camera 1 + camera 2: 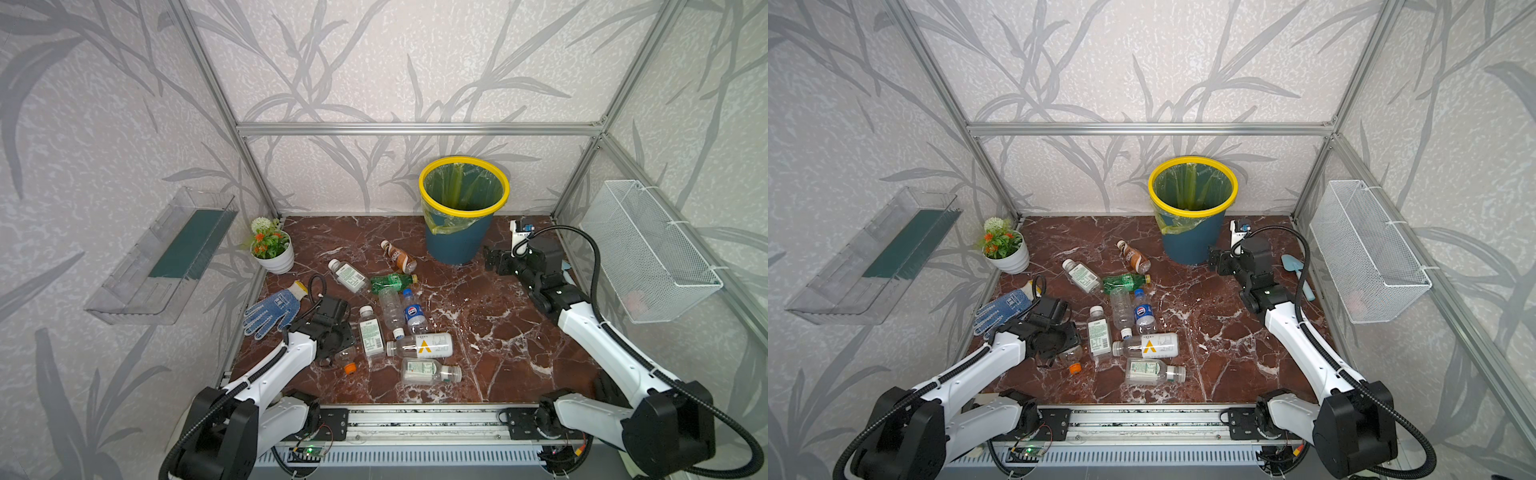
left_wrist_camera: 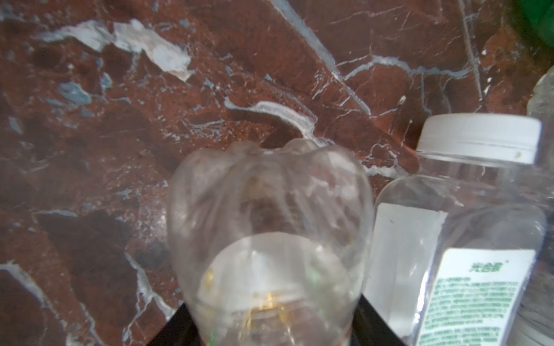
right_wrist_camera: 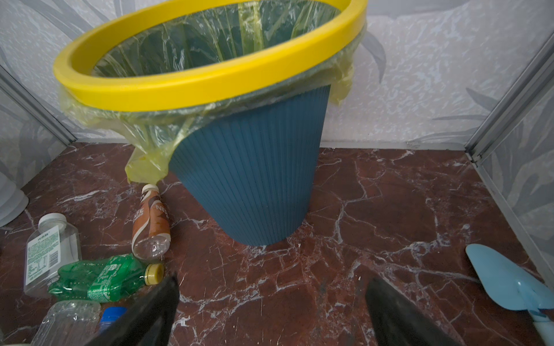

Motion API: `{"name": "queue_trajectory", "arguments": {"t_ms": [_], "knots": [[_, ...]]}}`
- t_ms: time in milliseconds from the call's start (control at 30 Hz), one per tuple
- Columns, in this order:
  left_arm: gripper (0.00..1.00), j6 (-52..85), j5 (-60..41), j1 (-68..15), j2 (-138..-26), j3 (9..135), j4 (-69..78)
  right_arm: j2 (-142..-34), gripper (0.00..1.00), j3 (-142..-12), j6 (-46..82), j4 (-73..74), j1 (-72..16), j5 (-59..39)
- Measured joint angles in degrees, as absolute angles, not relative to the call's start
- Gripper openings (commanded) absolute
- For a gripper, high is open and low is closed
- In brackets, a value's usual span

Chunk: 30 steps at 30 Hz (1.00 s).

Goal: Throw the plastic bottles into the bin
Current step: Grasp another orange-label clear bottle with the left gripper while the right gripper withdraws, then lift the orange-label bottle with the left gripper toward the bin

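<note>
**A:** Top views first. Where is the left claw (image 1: pixel 332 358)?

**B:** Low over the near left of the marble table (image 1: pixel 478 332). It is down on the orange-capped bottle (image 1: pixel 347 356), which lies just beside the white-capped bottle (image 1: pixel 371 336). The wrist hides the fingers from up there, so those views don't show the grip.

**A:** And the right claw (image 1: pixel 492 259)?

**B:** At the far right, raised well above the table beside the bin (image 1: pixel 457 241). The bin stands upright against the back wall in both top views. The other plastic bottles (image 1: pixel 1125 307) lie scattered mid-table, between the bin and the left claw.

**A:** What does the left wrist view show?

**B:** The orange-capped bottle (image 2: pixel 266 227) fills the gap, its base pointing away from the camera. A black finger (image 2: pixel 371 323) is at each flank, and the claw is closing on it. The white-capped bottle (image 2: pixel 479 209) lies right alongside. I can't tell whether the orange-capped bottle is off the marble.

**A:** And the right wrist view?

**B:** The right claw (image 3: pixel 271 302) gapes wide, fingers (image 3: pixel 156 308) well apart, with only marble between them. It holds nothing and touches nothing. The bin (image 3: pixel 248 185) is straight ahead. A brown bottle (image 3: pixel 151 221) and a green bottle (image 3: pixel 102 277) lie by its foot, and a blue trowel (image 3: pixel 503 278) lies off to the other side.
</note>
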State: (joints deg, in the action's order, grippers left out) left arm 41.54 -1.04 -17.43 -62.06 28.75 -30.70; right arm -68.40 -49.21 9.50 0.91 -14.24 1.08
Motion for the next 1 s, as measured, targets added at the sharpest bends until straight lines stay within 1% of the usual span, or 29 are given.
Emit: {"name": "queue_trajectory", "arguments": {"t_ms": [267, 467, 600, 700, 800, 867, 933, 1000], "knots": [[0.58, 39.42, 1.06, -17.43, -57.45, 31.07, -30.83, -68.88, 0.95, -42.41, 12.47, -0.12, -14.26, -3.22], [0.58, 34.74, 3.27, -17.43, -49.45, 36.01, -29.41, -68.95, 0.94, -39.22, 15.07, 0.19, -14.26, -5.08], [0.57, 30.98, 3.97, -17.43, -44.49, 38.02, -23.05, -69.08, 0.94, -38.04, 16.53, 0.25, -14.33, -5.78], [0.57, 27.79, 3.53, -17.43, -43.81, 39.99, -16.78, -69.19, 0.94, -37.65, 17.32, 0.93, -14.48, -6.17], [0.57, 25.21, 1.72, -17.43, -47.09, 44.51, -10.17, -69.19, 0.93, -37.43, 17.82, 1.45, -14.76, -6.46], [0.57, 23.88, -0.27, -17.47, -52.62, 50.28, -5.72, -69.19, 0.94, -37.19, 18.22, 2.02, -15.00, -6.55], [0.57, 22.81, -3.05, -17.74, -61.30, 60.51, -2.59, -69.19, 0.94, -36.97, 18.65, 2.61, -15.35, -6.57], [0.58, 21.85, -5.91, -18.61, -72.01, 74.19, -0.49, -69.41, 0.93, -36.88, 18.96, 3.29, -15.90, -6.57]]}}
